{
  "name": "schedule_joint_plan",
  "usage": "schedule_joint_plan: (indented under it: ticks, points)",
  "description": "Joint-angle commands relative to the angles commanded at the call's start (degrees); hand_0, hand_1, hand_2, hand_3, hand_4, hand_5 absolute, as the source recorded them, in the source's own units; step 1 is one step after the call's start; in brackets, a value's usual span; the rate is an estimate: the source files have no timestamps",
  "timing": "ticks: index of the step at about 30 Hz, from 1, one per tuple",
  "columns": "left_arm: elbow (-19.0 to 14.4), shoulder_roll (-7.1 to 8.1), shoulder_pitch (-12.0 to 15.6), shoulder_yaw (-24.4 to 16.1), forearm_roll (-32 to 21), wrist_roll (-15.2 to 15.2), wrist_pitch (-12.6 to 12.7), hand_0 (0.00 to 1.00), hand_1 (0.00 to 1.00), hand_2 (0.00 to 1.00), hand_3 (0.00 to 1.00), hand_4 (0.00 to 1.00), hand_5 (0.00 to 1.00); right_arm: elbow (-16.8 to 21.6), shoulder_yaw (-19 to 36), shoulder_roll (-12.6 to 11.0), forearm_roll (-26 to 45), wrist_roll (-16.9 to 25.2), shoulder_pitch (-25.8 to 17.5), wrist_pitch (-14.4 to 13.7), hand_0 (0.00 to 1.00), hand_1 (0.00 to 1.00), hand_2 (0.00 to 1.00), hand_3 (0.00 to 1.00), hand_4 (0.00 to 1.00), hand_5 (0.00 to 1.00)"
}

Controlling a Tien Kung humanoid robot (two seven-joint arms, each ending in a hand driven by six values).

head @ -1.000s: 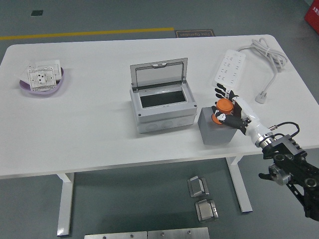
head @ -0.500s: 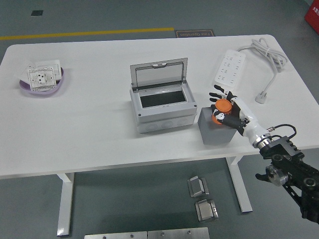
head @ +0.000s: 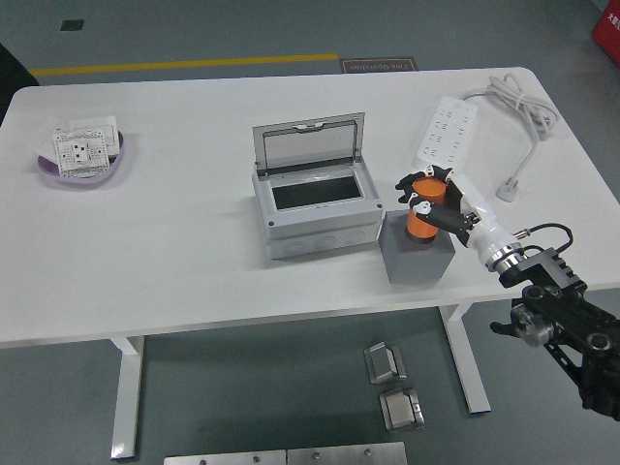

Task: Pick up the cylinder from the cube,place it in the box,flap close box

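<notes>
Cylinder (head: 423, 210): orange, upright, over the grey cube (head: 419, 254).
Right hand (head: 434, 201): fingers clasped round the cylinder.
Box (head: 316, 204): grey, lid raised, interior dark.

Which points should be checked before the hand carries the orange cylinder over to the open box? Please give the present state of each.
1. Right hand closed around the orange cylinder: ok.
2. Cylinder lifted clear of the grey cube: cannot tell; its bottom edge looks very near the cube's top.
3. Box lid raised, opening free: ok.
4. Path from cube to box unobstructed: ok.
5. Power strip away from that path: ok.
6. Left hand out of the way: ok, not in view.
</notes>
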Motion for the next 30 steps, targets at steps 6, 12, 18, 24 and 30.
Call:
schedule_joint_plan:
  ticks: [6,12,18,24,30]
  points:
    - [0.26,0.28,-0.03,1.32,-1.25,-0.05,0.01,0.711,0.700,0.637,0.677,0.663,0.290,-0.10,-6.00,0.94,-6.66,-1.26,6.35,-2.62,0.583,0.480,0.500,0.310,0.002,0.002]
    - [0.46,0.70,-0.21,2.87,-2.70,-0.08,0.07,0.710,0.700,0.637,0.677,0.666,0.291,-3.35,-13.42,4.16,-14.54,-2.44,13.97,-4.70,0.554,0.436,0.473,0.292,0.002,0.002]
    - [0.58,1.16,-0.37,4.59,-4.17,-0.08,0.09,0.710,0.699,0.638,0.676,0.665,0.303,-9.06,-21.68,7.80,-22.56,-2.56,22.32,-6.42,0.548,0.436,0.465,0.290,0.002,0.002]
    - [0.54,1.60,-0.80,5.38,-4.68,-0.10,0.12,0.711,0.700,0.638,0.676,0.665,0.305,-15.42,-29.46,10.85,-23.96,-1.64,29.50,-7.01,0.548,0.435,0.463,0.286,0.002,0.002]
    - [0.36,1.98,-1.51,5.55,-4.55,-0.11,0.11,0.711,0.700,0.638,0.676,0.665,0.308,-23.31,-37.76,13.28,-19.50,-0.21,35.28,-6.74,0.538,0.439,0.464,0.285,0.002,0.002]
